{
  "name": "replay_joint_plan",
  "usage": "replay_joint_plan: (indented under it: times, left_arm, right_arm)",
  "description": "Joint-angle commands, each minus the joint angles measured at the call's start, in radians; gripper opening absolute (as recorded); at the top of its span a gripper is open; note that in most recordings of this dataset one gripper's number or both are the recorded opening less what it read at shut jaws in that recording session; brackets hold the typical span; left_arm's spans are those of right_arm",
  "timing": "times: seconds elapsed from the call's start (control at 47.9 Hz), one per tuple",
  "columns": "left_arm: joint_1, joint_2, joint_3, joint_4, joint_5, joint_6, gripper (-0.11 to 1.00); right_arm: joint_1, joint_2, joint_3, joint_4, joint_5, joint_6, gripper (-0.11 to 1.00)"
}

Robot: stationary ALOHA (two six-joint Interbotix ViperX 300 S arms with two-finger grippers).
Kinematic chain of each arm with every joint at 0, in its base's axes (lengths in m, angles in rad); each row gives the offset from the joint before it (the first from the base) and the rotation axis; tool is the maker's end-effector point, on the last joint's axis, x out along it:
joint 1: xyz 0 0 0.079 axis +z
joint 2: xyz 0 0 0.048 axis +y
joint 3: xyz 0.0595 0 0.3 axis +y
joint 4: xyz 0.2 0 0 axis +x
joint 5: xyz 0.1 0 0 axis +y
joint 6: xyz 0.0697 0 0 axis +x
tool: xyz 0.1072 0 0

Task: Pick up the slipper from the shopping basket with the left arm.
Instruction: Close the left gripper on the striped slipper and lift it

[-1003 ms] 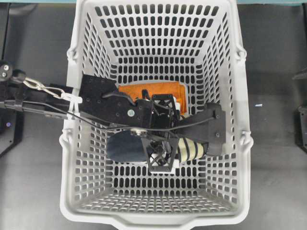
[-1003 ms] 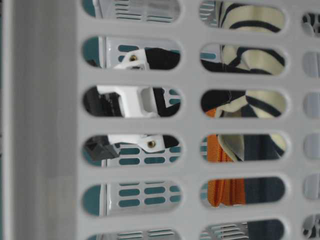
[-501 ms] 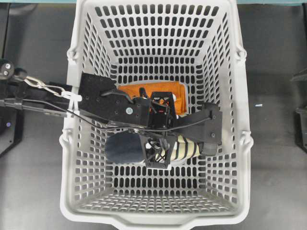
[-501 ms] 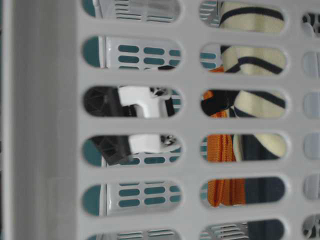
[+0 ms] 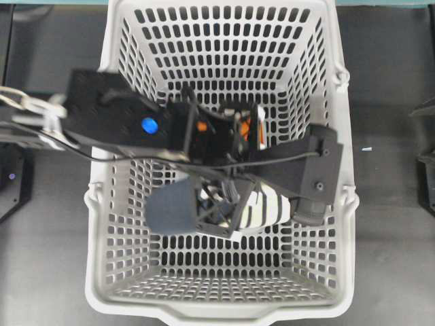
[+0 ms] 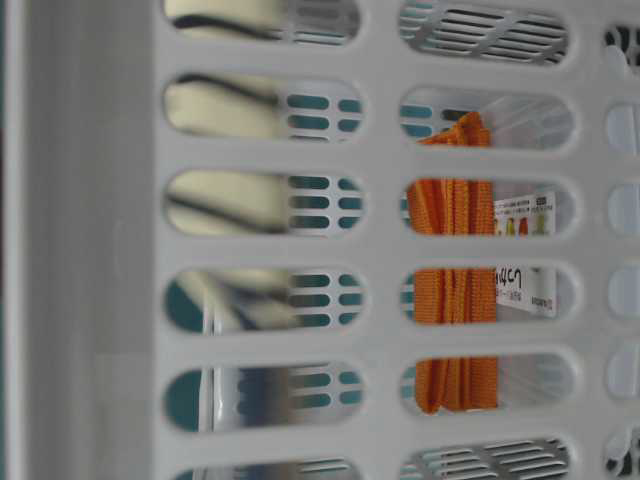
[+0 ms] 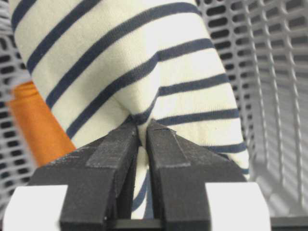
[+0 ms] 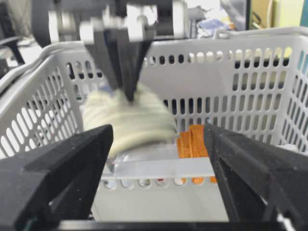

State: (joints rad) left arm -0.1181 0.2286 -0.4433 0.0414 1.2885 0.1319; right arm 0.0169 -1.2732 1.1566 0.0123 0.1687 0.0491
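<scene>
The left end effector (image 7: 143, 139) was pinching a fold of the slipper (image 7: 134, 72), which hung just below it inside the shopping basket (image 5: 326, 272). Lifting appeared underway; next it likely needed to clear the rim.

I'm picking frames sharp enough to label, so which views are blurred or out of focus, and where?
Overhead: the black left arm is motion-smeared; the light grey slotted plastic basket is crisp. Table-level: the cream, navy-striped slipper streaks behind the near wall; the folded orange cloth reads clearly. Left wrist: sharp on the slipper. Right wrist: the slipper is smeared and the near black fingers are out of focus.
</scene>
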Motion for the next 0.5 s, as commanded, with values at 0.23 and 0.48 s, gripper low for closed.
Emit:
replay_joint_plan:
  times: [0.23, 0.48]
  left_arm:
    - [0.003, 0.055, -0.250, 0.005, 0.184, 0.052, 0.05]
    - [0.011, 0.060, -0.249, 0.005, 0.189, 0.052, 0.05]
  right_arm:
    - [-0.002, 0.006, -0.005, 0.005, -0.014, 0.003, 0.73]
    - [-0.002, 0.008, -0.005, 0.005, -0.023, 0.003, 0.73]
